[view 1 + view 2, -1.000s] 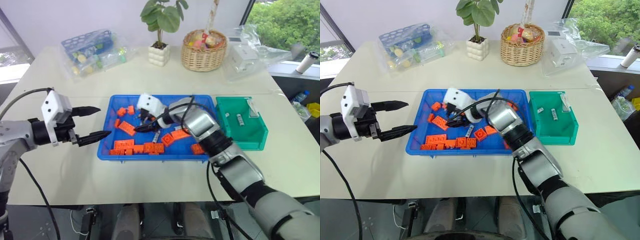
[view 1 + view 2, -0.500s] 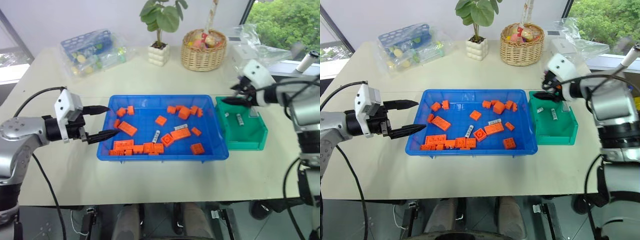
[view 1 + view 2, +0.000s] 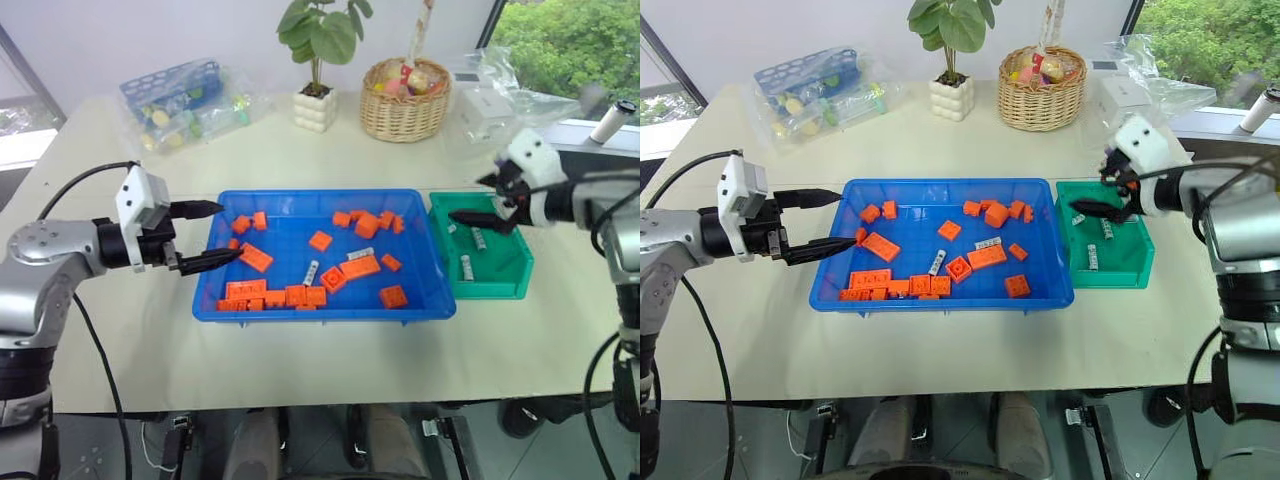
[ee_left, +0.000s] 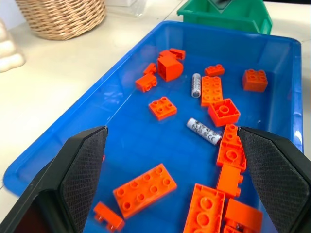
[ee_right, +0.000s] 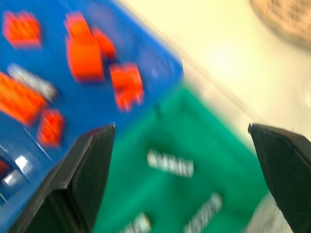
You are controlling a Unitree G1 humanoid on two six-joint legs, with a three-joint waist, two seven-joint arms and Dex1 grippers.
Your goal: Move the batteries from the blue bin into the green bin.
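— Silver-white batteries, where do they lie?

— Two are in the blue bin [image 3: 214, 300] among the orange bricks: one battery [image 3: 312, 270] near the middle, another [image 3: 360, 254] just beyond it toward the green bin [image 3: 500, 285]. Three more batteries [image 3: 464, 267] lie on the floor of the green bin, which stands just beside the blue bin's right end.

— How many bricks crowd them?

— About twenty orange toy bricks [image 3: 255, 258], by my count; a row of them along the near wall overlaps, so the count is not firm. A long brick [image 3: 360, 267] lies just beside the second battery, and a square one [image 3: 333, 279] sits close to the first.

— And the grippers?

— Left gripper [image 3: 212, 234] hovers at the blue bin's left rim, fingers spread apart, nothing between them. Right gripper [image 3: 1102, 195] hangs over the green bin's far left part, its fingers parted wide and empty; in the right wrist view the green bin and its batteries lie between them.

— What else is on the table?

— At the far edge: one clear-wrapped blue rack of tubes [image 3: 185, 95], one potted plant [image 3: 318, 105] in a white pot, one wicker basket [image 3: 407, 105], and clear plastic packaging [image 3: 490, 100] behind the green bin. All stand well apart from the bins.
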